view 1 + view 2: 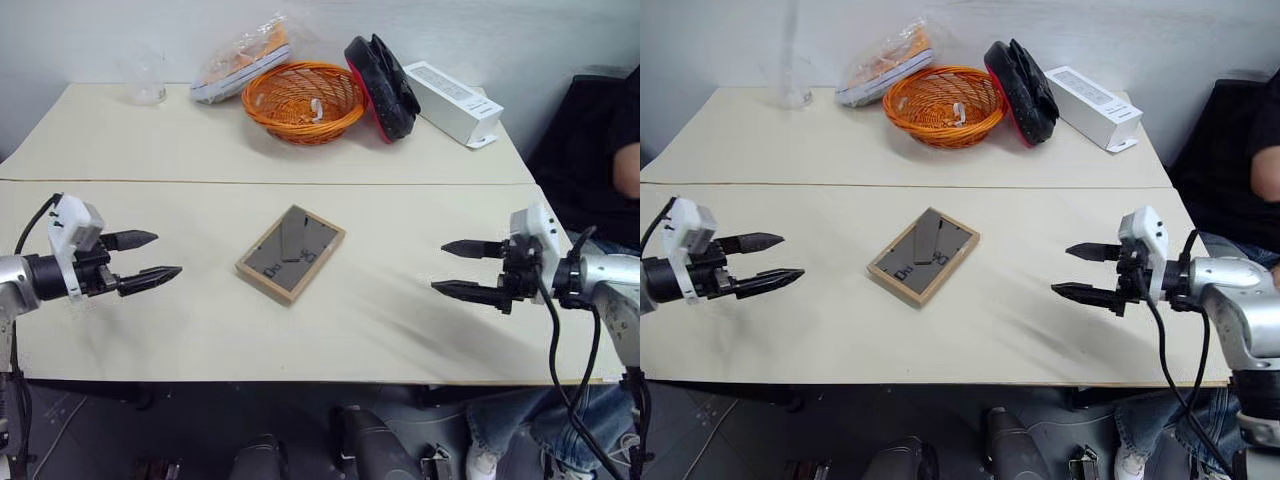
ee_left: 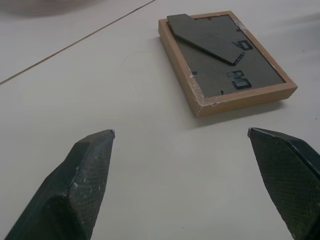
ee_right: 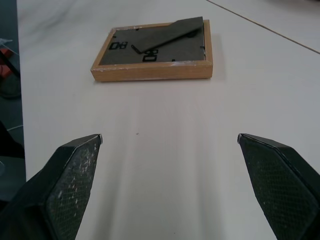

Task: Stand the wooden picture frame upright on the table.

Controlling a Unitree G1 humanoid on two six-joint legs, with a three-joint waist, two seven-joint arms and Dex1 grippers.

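Cream table (image 1: 420, 330) bears the wooden picture frame (image 1: 290, 253) (portrait face hidden underneath).

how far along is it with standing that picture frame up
Nothing is done yet: the picture frame lies flat on the table, dark back up. Nothing is in hand; the left gripper and right gripper are open on either side, apart from it. Gripping and standing it remain.

The wooden picture frame (image 1: 290, 253) lies flat mid-table (image 1: 200, 330); basket (image 1: 303, 101) and box (image 1: 452, 103) sit behind it.
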